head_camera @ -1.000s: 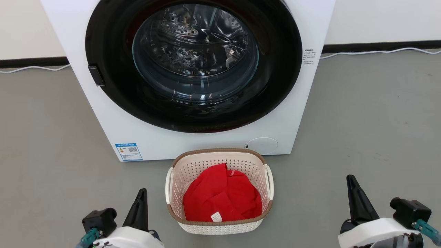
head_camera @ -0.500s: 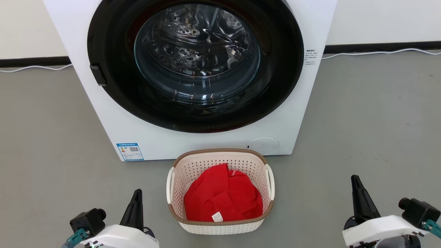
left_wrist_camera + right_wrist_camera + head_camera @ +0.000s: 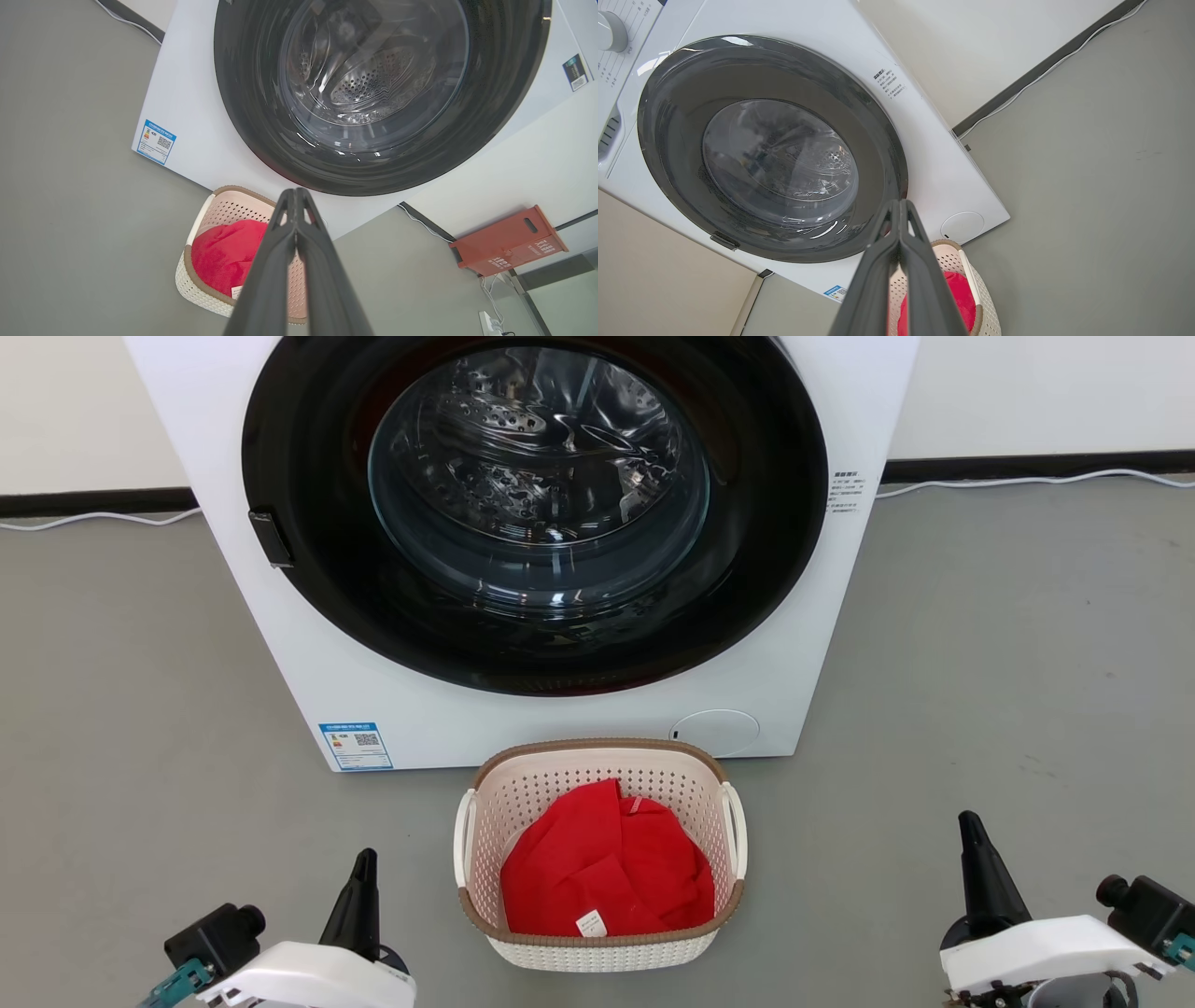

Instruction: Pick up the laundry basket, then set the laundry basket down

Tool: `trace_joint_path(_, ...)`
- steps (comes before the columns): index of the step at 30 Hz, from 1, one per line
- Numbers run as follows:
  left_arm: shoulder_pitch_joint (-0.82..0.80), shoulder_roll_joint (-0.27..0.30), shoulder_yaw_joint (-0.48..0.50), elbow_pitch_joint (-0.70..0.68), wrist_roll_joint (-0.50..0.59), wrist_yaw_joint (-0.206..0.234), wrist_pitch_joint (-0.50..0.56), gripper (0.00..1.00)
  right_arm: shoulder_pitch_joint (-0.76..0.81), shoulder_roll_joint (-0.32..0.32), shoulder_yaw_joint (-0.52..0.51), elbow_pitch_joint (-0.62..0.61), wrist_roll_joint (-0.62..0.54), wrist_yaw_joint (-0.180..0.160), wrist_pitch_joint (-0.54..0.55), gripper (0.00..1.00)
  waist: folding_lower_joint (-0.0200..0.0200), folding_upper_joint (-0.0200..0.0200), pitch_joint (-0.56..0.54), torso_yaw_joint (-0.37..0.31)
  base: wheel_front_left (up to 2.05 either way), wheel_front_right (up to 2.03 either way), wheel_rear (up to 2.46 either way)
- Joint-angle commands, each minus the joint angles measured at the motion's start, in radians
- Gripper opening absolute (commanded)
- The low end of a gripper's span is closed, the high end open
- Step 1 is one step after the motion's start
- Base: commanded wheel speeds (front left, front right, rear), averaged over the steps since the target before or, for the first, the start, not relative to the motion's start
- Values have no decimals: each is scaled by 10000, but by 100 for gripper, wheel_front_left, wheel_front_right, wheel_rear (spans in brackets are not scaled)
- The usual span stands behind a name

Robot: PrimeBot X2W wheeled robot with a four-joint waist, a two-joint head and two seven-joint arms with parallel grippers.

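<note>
Perforated cream plastic laundry basket (image 3: 597,947), brown woven-look rim.

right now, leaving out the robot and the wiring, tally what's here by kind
washing machine: 1
laundry basket: 1
red cloth, lying in the basket: 1
red-orange box by the wall: 1
total: 4

light: bright, even, diffuse; my head cam is sharp throughout
shadows: faint, soft-edged on the floor (image 3: 980,644)
glare: white streaks on the door glass (image 3: 539,476)
distortion: my 2 wrist cams stretch the washing machine (image 3: 934,154) toward frame edges
blur: my left gripper (image 3: 296,192) is slightly soft near the lens
</note>
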Motion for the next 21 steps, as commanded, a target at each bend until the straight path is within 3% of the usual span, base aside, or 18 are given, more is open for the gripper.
trace_joint_path(1,-465,66,198,-308,-335,-103,49,0,-400,-47,-12,-299,330,27,98,0,-1,-1,-1,5,0,0,0)
trace_joint_path(21,-553,88,562,-404,-2516,-296,639,0,-466,49,-204,-388,2491,39,675,0,-1,-1,-10,78,0,0,0)
